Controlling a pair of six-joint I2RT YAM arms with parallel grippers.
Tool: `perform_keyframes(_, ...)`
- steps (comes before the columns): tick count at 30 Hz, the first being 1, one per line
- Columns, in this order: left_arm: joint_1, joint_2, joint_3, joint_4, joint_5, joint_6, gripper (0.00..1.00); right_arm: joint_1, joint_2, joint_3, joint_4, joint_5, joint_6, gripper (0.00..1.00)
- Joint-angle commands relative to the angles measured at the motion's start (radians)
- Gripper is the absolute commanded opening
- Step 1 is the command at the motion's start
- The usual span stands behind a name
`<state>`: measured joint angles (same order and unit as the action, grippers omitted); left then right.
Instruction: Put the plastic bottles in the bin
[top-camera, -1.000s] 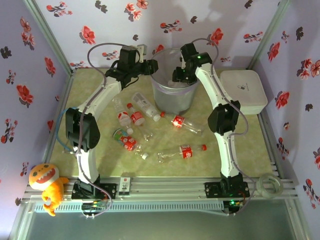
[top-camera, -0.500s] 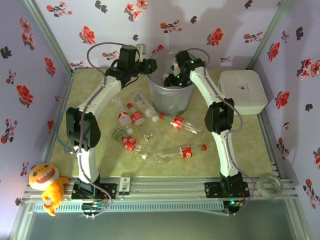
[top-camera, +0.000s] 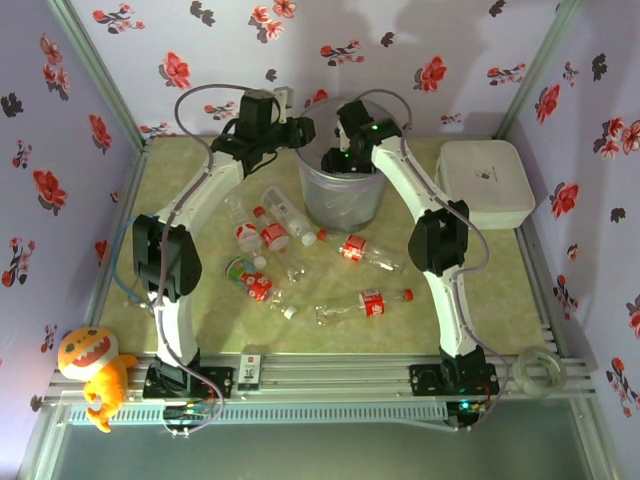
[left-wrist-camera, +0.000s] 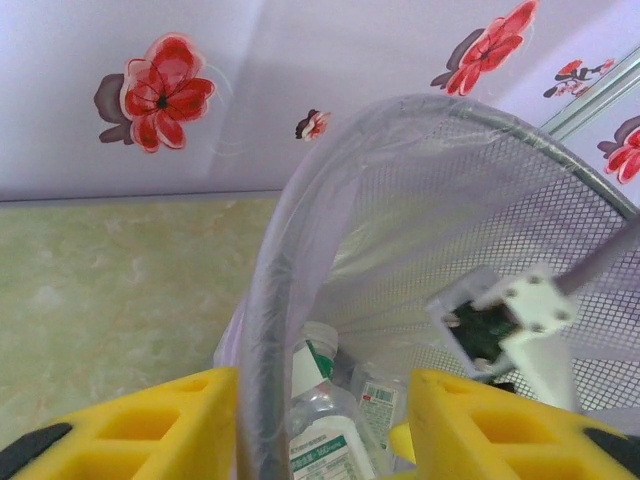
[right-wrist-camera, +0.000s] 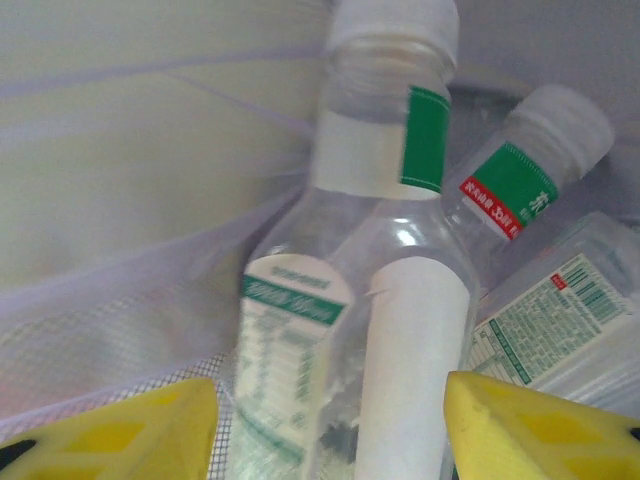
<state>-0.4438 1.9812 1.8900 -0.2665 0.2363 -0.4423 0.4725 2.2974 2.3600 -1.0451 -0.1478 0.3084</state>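
Warily | right end effector is sitting inside the translucent grey-lilac mesh bin, jaws apart around a clear green-labelled plastic bottle, grip unclear | left end effector is hanging half-open, empty, astride its rim | withdrawing may snag that rim, tipping the bin.

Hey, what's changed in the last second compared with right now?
The right gripper swung leftward across the bin, from the right side of its mouth toward the left. Its jaws stand apart above a green-labelled bottle inside, so that bottle looks let go. The left gripper stayed at the bin's left rim, and the loose bottles in front lie as before.
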Motion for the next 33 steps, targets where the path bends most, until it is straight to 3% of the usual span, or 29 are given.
perform_keyframes(1, -0.019, 0.008, 0.021, -0.023, 0.024, 0.017, 0.48, 0.006, -0.114, -0.018, 0.036, 0.082, -0.043, 0.64)
perform_keyframes(7, -0.019, 0.007, 0.024, -0.023, 0.023, 0.022, 0.48, 0.009, -0.064, 0.0, 0.102, -0.153, -0.005, 0.61)
perform_keyframes(10, -0.017, 0.005, 0.024, -0.027, 0.024, 0.024, 0.48, 0.009, -0.007, 0.033, 0.106, -0.194, 0.015, 0.58)
perform_keyframes(17, -0.015, 0.008, 0.025, -0.026, 0.024, 0.024, 0.48, -0.032, 0.064, 0.049, 0.042, -0.104, 0.03, 0.55)
perform_keyframes(27, -0.011, 0.008, 0.021, -0.031, 0.023, 0.026, 0.48, -0.04, 0.053, 0.056, -0.178, 0.241, 0.008, 0.55)
perform_keyframes(33, -0.007, 0.003, 0.019, -0.04, 0.016, 0.024, 0.48, -0.038, -0.031, -0.008, -0.137, 0.308, 0.03, 0.54)
